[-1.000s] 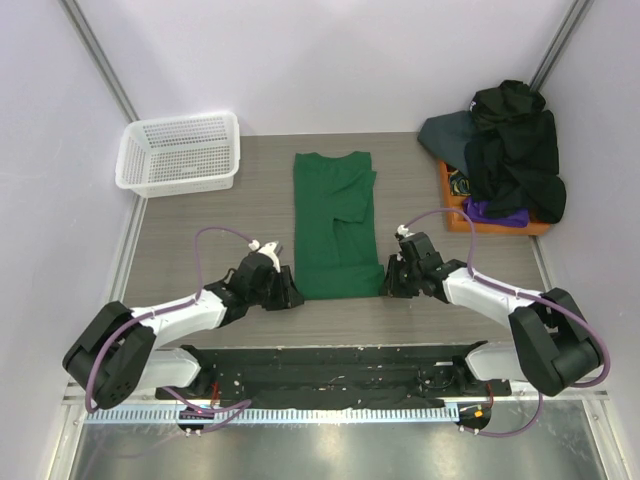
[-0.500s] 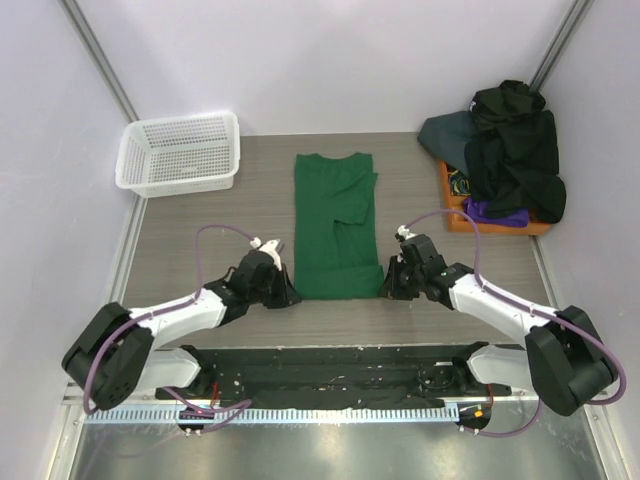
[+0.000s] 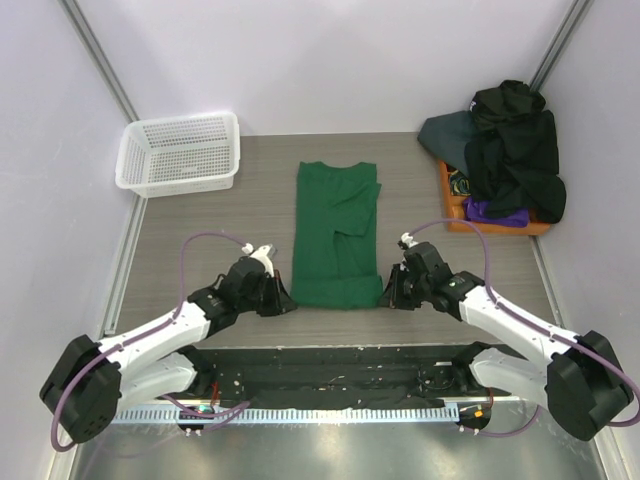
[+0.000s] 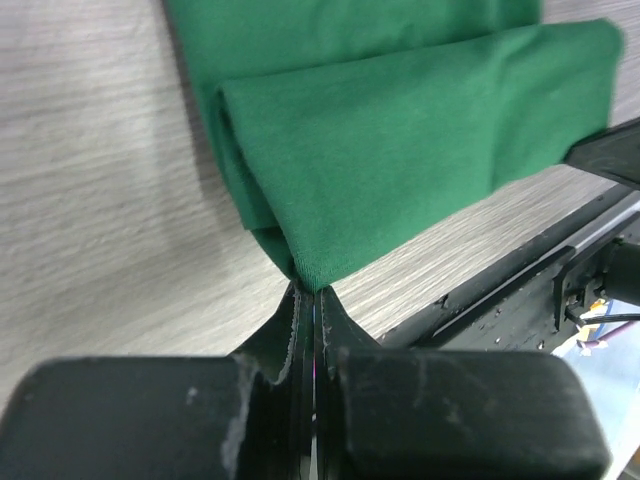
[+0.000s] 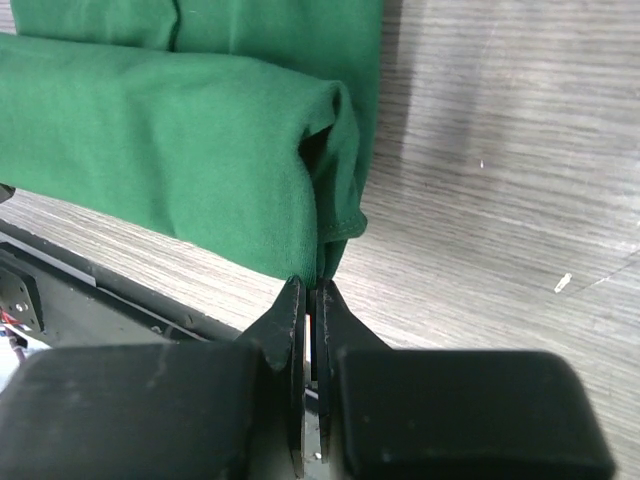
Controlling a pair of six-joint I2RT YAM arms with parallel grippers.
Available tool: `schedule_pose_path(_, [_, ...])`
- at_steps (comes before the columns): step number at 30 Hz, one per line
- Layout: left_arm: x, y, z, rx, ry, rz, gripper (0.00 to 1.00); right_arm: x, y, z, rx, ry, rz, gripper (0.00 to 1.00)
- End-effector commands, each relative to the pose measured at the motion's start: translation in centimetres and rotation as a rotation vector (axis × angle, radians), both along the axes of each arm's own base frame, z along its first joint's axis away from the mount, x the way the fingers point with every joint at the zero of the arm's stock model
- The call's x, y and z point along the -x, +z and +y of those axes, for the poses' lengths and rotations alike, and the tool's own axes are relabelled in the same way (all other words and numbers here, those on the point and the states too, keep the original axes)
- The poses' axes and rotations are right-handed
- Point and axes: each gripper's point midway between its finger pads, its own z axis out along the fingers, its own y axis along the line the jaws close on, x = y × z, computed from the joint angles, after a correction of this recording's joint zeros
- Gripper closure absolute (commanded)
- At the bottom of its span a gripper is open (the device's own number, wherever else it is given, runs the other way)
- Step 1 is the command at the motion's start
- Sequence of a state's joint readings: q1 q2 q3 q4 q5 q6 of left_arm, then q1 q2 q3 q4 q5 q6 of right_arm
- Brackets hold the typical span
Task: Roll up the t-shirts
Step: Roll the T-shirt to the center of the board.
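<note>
A dark green t-shirt (image 3: 335, 230), folded into a narrow strip, lies lengthwise in the middle of the table. My left gripper (image 3: 282, 299) is shut on its near left corner, which shows as green cloth (image 4: 400, 150) pinched at the fingertips in the left wrist view. My right gripper (image 3: 388, 297) is shut on the near right corner (image 5: 200, 150). The near hem is lifted and folded back a little over the strip. More dark shirts (image 3: 510, 150) are piled at the back right.
A white mesh basket (image 3: 180, 152) stands at the back left. An orange tray (image 3: 455, 205) lies under the pile of dark clothes at the back right. The black base rail (image 3: 330, 365) runs along the near edge, just on the near side of the grippers.
Both grippers have drawn slightly toward the near edge and up, holding the shirt's near corners; the shirt's near end has shifted with them.
</note>
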State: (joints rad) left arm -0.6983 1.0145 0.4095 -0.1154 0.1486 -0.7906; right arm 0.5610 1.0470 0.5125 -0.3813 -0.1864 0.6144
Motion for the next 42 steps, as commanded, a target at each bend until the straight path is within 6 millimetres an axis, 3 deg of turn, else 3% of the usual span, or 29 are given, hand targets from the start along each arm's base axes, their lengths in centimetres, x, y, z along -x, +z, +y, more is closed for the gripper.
schedule_pose_path(1, [-0.2, 0.9, -0.2, -0.026, 0.013, 0.051, 1.0, -0.6, 1.6, 0.9, -0.027, -0.003, 0.004, 0.99])
schedule_pose_path(11, [-2.2, 2.2, -0.8, -0.043, 0.019, 0.094, 0.99, -2.9, 2.8, 2.4, -0.011, 0.026, 0.021, 0.98])
schedule_pose_path(23, [-5.8, 3.9, -1.0, 0.046, 0.025, 0.119, 0.97, -6.2, 3.7, 1.7, -0.032, 0.01, 0.018, 0.96])
schedule_pose_path(33, [-9.5, 1.9, -0.4, 0.012, 0.071, 0.159, 0.97, -9.4, 2.7, 0.0, -0.045, -0.045, 0.061, 0.96])
schedule_pose_path(42, [-12.3, -0.5, 0.2, -0.055, 0.136, 0.164, 0.98, -12.2, 1.0, 0.1, -0.039, -0.076, 0.078, 0.96])
